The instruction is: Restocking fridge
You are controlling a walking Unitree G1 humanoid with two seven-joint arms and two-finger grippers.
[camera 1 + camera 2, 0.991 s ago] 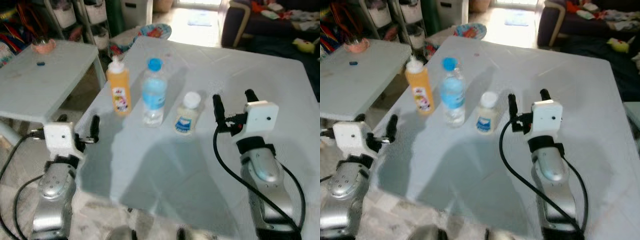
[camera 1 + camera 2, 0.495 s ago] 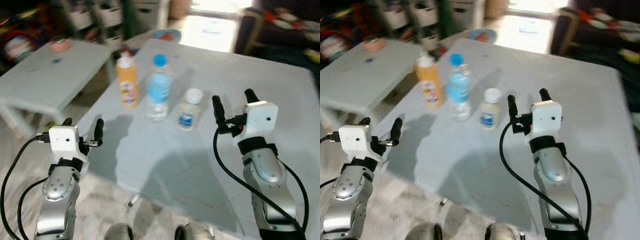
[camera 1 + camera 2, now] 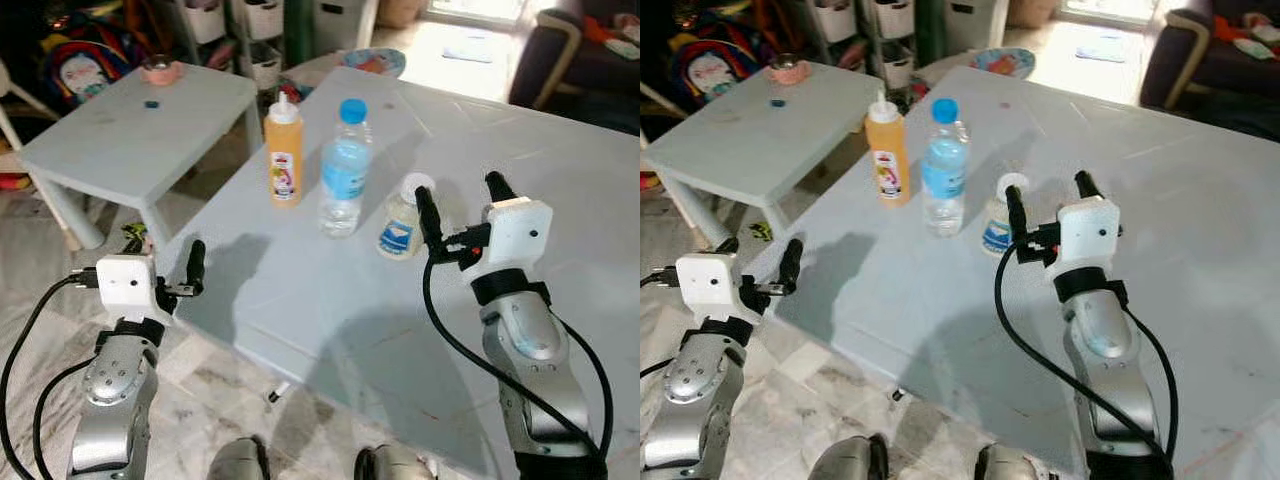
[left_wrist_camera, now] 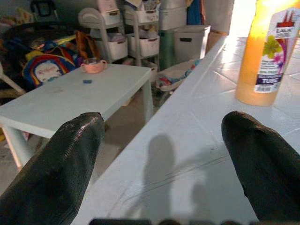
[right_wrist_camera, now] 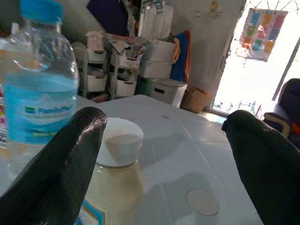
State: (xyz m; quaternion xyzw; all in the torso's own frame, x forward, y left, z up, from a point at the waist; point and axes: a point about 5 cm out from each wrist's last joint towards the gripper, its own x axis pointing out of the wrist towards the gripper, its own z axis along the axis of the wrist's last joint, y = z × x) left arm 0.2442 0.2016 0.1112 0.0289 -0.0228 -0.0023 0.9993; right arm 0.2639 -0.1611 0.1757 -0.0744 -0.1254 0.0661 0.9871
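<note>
Three bottles stand in a row on the big pale table (image 3: 540, 170): an orange juice bottle (image 3: 285, 150), a clear water bottle (image 3: 343, 170) with a blue cap, and a small white-capped bottle (image 3: 402, 222). My right gripper (image 3: 457, 188) is open above the table, just right of the small bottle (image 5: 115, 164) and holding nothing. The water bottle (image 5: 37, 89) rises beside it in the right wrist view. My left gripper (image 3: 163, 243) hovers open at the table's near left corner, short of the orange bottle (image 4: 262, 51).
A low side table (image 3: 130, 140) stands to the left with a pink cup (image 3: 158, 68) on it. Storage drawers (image 3: 235, 20) and a backpack (image 3: 85, 65) lie behind it. A dark sofa (image 3: 590, 50) is at the back right. Marble floor (image 3: 40, 300) lies below the table edge.
The camera has shifted, so the whole scene sits differently in view and is sharper. My right gripper now stands closer to the small bottle. Both grippers stay open.
</note>
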